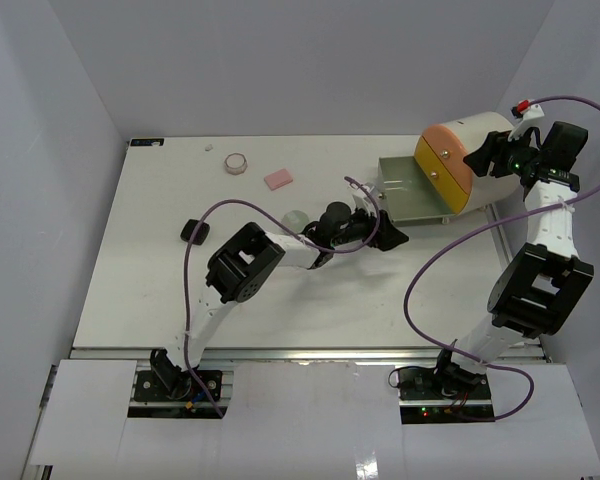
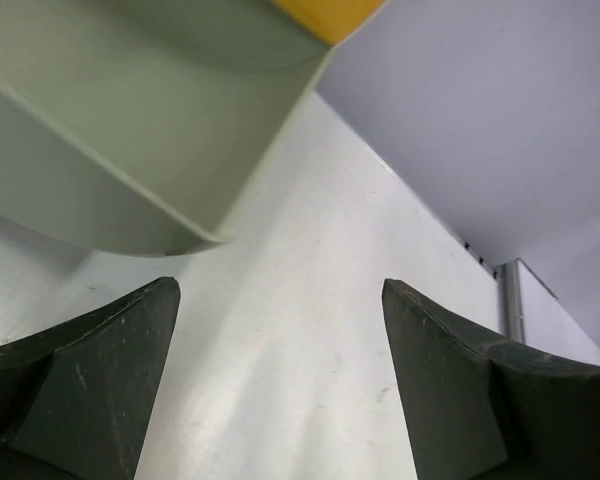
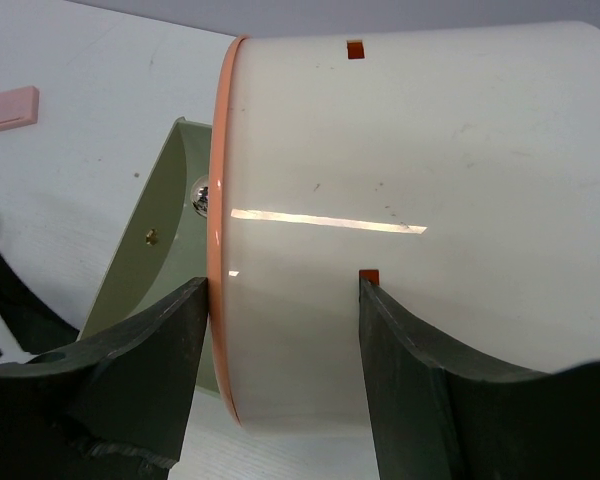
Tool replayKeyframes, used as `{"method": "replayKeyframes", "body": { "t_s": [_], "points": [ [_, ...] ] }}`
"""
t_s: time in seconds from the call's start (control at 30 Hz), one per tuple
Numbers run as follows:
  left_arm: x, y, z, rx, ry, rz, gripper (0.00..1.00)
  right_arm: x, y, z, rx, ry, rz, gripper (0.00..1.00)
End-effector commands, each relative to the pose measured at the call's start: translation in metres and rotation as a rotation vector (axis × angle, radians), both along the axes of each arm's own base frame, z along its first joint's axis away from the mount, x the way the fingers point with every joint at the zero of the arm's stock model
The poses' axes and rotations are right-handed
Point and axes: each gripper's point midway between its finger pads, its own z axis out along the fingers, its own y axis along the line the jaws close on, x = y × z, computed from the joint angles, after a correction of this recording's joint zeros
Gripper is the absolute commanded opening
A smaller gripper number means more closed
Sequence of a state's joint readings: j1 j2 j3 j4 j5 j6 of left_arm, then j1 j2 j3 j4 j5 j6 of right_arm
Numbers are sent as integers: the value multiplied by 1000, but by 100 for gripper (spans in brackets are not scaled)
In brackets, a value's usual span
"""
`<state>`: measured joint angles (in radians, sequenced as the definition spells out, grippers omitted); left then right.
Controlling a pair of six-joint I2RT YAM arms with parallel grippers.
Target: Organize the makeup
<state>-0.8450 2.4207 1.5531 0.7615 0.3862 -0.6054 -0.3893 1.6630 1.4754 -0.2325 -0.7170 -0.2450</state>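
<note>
The makeup lies on the white table at the far left: a pink rectangular pad, a small round jar, a black compact and a grey-green round compact partly hidden by my left arm. The pad also shows in the right wrist view. My left gripper is open and empty, low over the table just in front of the pulled-out green drawer; in its own view only bare table lies between the fingers. My right gripper is closed on the cream case.
The cream drum-shaped case with orange front stands at the far right, its green drawer drawn out to the left. A tiny white item lies near the far edge. Grey walls close in the table.
</note>
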Motion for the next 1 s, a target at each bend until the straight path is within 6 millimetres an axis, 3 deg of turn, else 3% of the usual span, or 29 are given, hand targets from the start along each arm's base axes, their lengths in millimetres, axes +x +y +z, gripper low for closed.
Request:
{"method": "replayKeyframes", "body": {
  "t_s": [0.0, 0.1, 0.23, 0.4, 0.63, 0.97],
  "points": [
    [-16, 15, 124, -175, -182, 25, 93, -18, 33, -11, 112, 98, 73, 48],
    [-20, 25, 136, -169, -198, 44, 94, -17, 32, -11, 110, 95, 71, 47],
    [-8, 32, 128, -110, -181, 115, 94, -19, 38, -11, 159, 104, 78, 46],
    [21, 43, 103, -26, -118, 213, 94, -22, 43, -7, 198, 98, 75, 45],
    [69, 39, 81, 91, -24, 308, 89, -23, 45, -6, 202, 89, 71, 44],
    [101, 51, 61, 242, -30, 453, 85, -24, 49, -8, 199, 80, 80, 44]
  ]
}}
